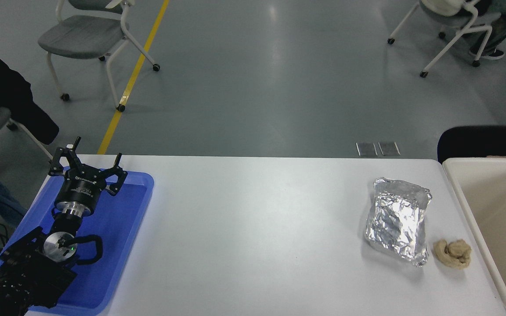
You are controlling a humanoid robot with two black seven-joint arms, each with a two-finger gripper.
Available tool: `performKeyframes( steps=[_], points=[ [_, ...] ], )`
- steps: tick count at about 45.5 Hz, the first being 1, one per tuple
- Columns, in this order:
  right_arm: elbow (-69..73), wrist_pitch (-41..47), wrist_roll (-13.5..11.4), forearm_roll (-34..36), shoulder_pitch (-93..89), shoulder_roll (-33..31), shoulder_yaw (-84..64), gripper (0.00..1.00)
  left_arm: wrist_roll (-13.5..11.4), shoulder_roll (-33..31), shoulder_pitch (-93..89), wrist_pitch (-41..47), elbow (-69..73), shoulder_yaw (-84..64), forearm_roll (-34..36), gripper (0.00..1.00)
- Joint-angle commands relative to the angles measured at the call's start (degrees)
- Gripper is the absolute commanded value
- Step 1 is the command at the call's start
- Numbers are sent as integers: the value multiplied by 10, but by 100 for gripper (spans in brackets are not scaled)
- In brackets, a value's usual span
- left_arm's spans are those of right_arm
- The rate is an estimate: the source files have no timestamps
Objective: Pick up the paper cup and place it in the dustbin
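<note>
Resting over the blue tray (125,228), left gripper (87,169) with fingers spread apart

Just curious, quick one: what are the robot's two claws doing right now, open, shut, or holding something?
Left gripper: open, holding nothing, parked over the blue tray.
Right gripper: out of the picture, so it cannot be told.

Blue tray (125,245) — directly beneath the left gripper (89,166), at the left end of the white table (253,228). Crumpled foil packet (398,226) — far to that gripper's right, lying flat. Tan dough-like lump (453,253) sits farther right still, just beside the packet, not touching.
</note>
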Motion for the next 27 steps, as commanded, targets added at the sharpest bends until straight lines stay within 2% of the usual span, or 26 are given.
performKeyframes(
  steps=[1,7,18,27],
  points=[
    [-164,-108,-1,-22,-300,12,202,0,-1,0,0,0,-1,-1,0,100],
    [-201,-181,-5,-14,-412,47,276,0,0,0,0,0,-1,0,0,100],
    [-335,-234,-9,12,-560,142,398,0,-1,0,-1,0,-1,-1,0,100],
    [-377,-252,-37,44,-615,189,476,0,0,0,-1,0,-1,-1,0,100]
  ],
)
